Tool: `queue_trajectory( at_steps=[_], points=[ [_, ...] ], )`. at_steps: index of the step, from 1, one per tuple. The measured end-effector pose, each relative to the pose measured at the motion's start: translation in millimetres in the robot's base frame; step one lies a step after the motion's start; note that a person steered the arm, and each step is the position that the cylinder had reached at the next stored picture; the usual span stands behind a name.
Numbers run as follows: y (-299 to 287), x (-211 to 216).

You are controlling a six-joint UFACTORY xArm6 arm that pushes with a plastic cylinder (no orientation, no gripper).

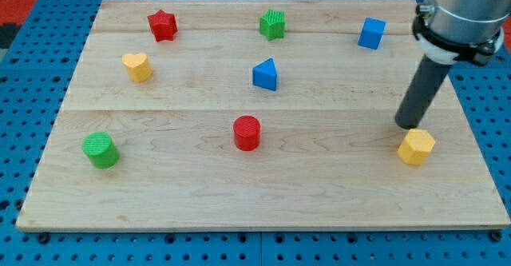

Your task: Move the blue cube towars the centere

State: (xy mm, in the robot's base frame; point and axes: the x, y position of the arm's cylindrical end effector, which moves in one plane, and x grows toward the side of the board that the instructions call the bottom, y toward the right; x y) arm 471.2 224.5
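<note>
Blue cube [371, 33] sits near the tabletop's [335, 186] top right corner, apart from every other block, resting flat on the pale wood. My tip [411, 127] is well below it and to the view's right, not touching it; the dark rod rises from there toward the grey arm body at the view's top right. The tip stands just above, and about touching, the yellow hexagon [416, 147], which lies near the right edge; whether they really meet I cannot tell. No hand shows on this arm, only the rod, so there is no spread or pinch to report.

Left of the cube, along the same top band, stands the green star [272, 24], and further left the red star [162, 25]. A blue triangle [266, 75] lies near the middle of the board, below the green star. Below that, slightly to the left, stands the red cylinder [247, 133]. The yellow heart [137, 66] lies toward the left side, under the red star, and the green cylinder [101, 150] sits near the bottom left.
</note>
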Motion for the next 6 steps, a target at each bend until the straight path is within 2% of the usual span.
queue_trajectory(
  at_steps=[1,2,3,4,5,6],
  points=[
    [1,17],
    [-49,51],
    [-40,16],
    [-5,-83],
    [85,-171],
    [78,-226]
  ],
)
